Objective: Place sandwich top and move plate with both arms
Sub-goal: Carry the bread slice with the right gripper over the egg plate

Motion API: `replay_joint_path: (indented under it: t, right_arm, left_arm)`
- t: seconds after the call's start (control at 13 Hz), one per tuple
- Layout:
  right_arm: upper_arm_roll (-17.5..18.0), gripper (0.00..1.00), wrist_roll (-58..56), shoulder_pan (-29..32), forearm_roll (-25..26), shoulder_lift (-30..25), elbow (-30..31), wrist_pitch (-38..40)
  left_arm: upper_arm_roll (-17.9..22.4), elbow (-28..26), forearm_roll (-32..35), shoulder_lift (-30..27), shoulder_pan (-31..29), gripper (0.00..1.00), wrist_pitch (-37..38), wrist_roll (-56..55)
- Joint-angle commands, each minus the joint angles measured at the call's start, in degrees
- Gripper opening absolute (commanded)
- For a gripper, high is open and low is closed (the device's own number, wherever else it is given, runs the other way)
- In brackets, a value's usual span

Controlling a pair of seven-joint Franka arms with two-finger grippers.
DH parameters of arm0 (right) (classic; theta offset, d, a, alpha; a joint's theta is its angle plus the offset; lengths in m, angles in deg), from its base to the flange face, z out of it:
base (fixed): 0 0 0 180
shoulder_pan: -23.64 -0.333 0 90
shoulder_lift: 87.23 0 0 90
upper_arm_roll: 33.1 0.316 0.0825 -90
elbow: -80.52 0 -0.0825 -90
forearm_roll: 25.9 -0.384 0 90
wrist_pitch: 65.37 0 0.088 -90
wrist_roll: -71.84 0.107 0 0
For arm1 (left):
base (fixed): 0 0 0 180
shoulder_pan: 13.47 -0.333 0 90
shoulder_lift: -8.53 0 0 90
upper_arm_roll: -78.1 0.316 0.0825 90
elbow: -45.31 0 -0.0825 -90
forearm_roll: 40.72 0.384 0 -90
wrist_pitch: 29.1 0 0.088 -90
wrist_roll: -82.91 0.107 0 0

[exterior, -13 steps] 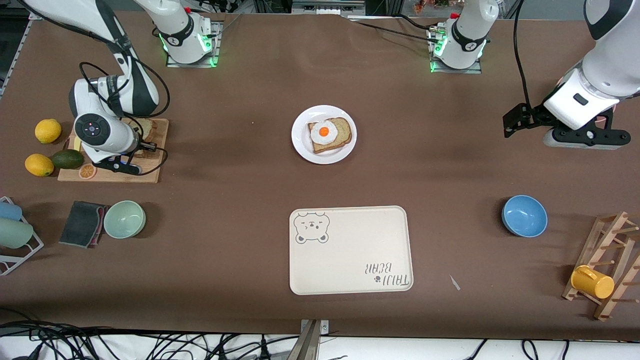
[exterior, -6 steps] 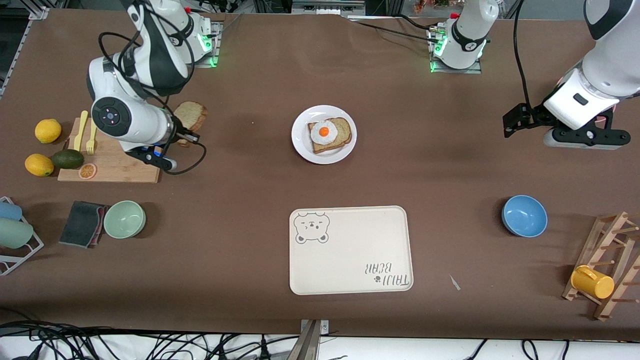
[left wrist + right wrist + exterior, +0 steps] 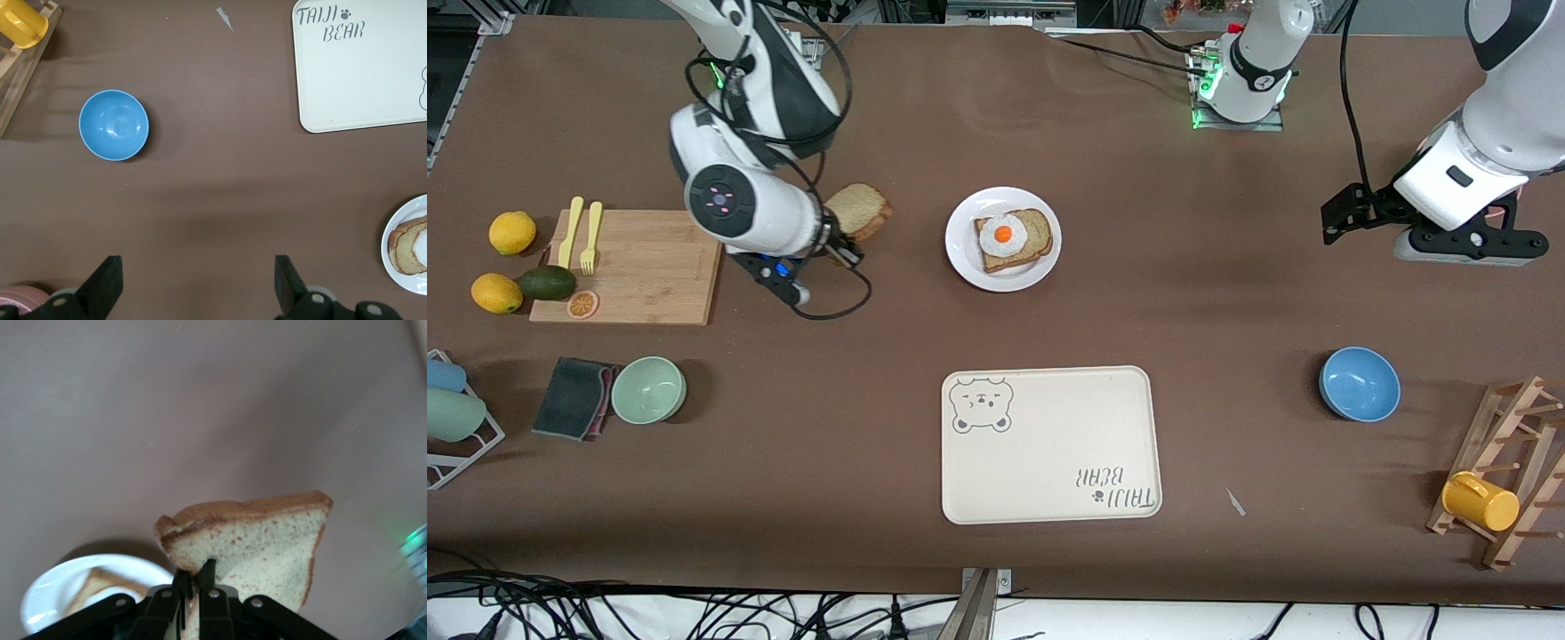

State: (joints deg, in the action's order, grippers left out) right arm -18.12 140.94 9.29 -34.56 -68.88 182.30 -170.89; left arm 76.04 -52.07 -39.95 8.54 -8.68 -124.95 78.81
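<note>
**Bread in the air, short of the plate**

On the table (image 3: 1227, 293): tray (image 3: 1049, 444) nearest the front camera, board (image 3: 649, 267) toward the right arm's end, plate (image 3: 960, 258) mid-table carrying the egg slice (image 3: 1032, 233), blue bowl (image 3: 1360, 383) toward the left arm's end.

Right arm reaching over bare table between board and plate. Right gripper (image 3: 197, 583) with jaws pinching the top slice (image 3: 858, 211) by one edge only, bread standing out past the fingertips, tilted, well clear of the table and not yet over the plate.

Likely trouble: a thin edge grip on soft bread, so a quick swing or a stop could tear it or let it swivel and drop short of the plate. Released while tilted, could land skewed on the egg or push the lower slice.

Left gripper (image 3: 193, 293) waiting over bare table at the left arm's end, jaws spread wide, holding nothing.
</note>
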Motion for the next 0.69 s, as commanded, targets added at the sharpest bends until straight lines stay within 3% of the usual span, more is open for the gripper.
replay_joint_path:
  t: [0.0,0.31,0.62]
  right_arm:
    - [-0.3,0.0,8.57,-2.78,-2.93,6.41,-7.9,-0.99]
    - [-0.39,0.0,13.5,-7.25,-9.43,11.52,-9.49,-9.95]
    - [-0.3,0.0,23.77,-11.12,-12.43,16.7,-15.99,-11.55]
  left_arm:
    - [-0.05,1.85,-1.56,0.79,-0.05,1.0,1.28,-0.3]
    - [-0.05,1.76,-1.56,0.79,-0.13,1.0,1.63,0.05]
    - [-0.05,1.76,-1.64,0.79,-0.13,1.0,2.16,0.05]
